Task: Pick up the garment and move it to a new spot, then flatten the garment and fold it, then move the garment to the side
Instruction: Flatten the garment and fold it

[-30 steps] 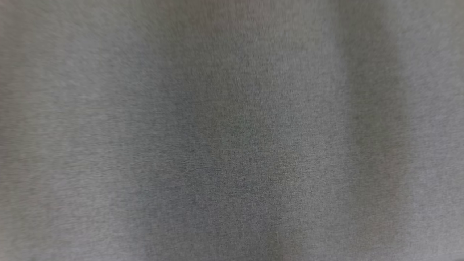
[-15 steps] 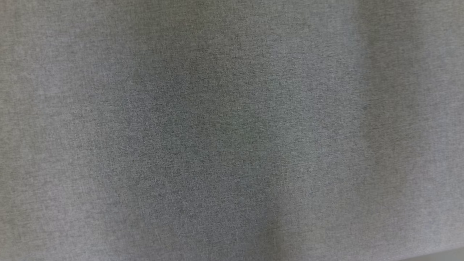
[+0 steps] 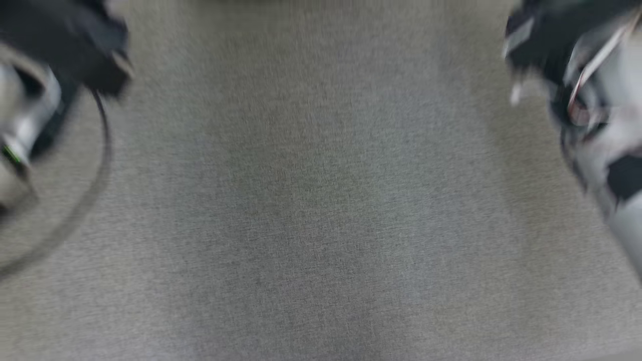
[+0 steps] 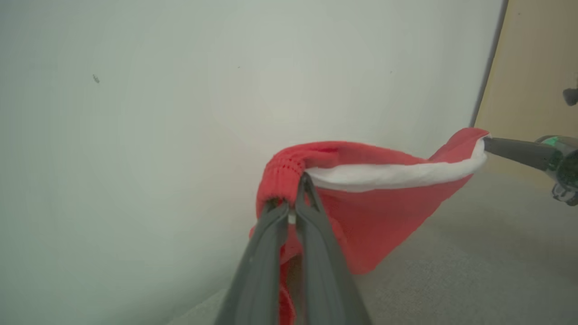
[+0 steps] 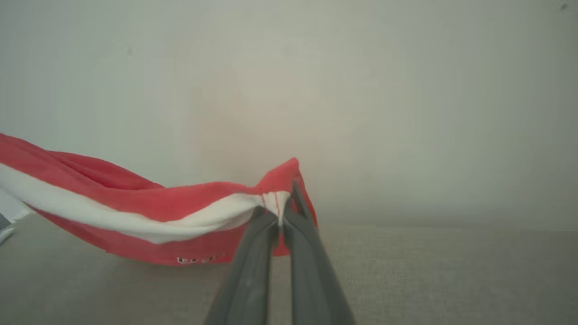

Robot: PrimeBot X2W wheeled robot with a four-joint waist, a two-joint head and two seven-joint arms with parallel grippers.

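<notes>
The garment (image 4: 375, 207) is red knit with a white band and a ribbed edge. It hangs stretched between my two grippers over the grey surface. My left gripper (image 4: 295, 212) is shut on its ribbed red edge. In the left wrist view my right gripper (image 4: 490, 146) pinches the far end at the right. The right wrist view shows my right gripper (image 5: 280, 216) shut on the garment (image 5: 135, 212) where the white band ends. The cloth sags away to the left there. In the blurred head view, my left arm (image 3: 45, 90) and right arm (image 3: 587, 90) sit in the upper corners.
Grey woven table cover (image 3: 321, 225) spreads under both arms. A pale wall (image 4: 180, 113) stands behind the garment, with a tan panel (image 4: 537, 67) to its right. A small white object (image 5: 6, 216) lies at the left edge of the right wrist view.
The head view has shifted and blurred as the camera moved. Both arms now show in its upper corners, where before there was grey cloth.
</notes>
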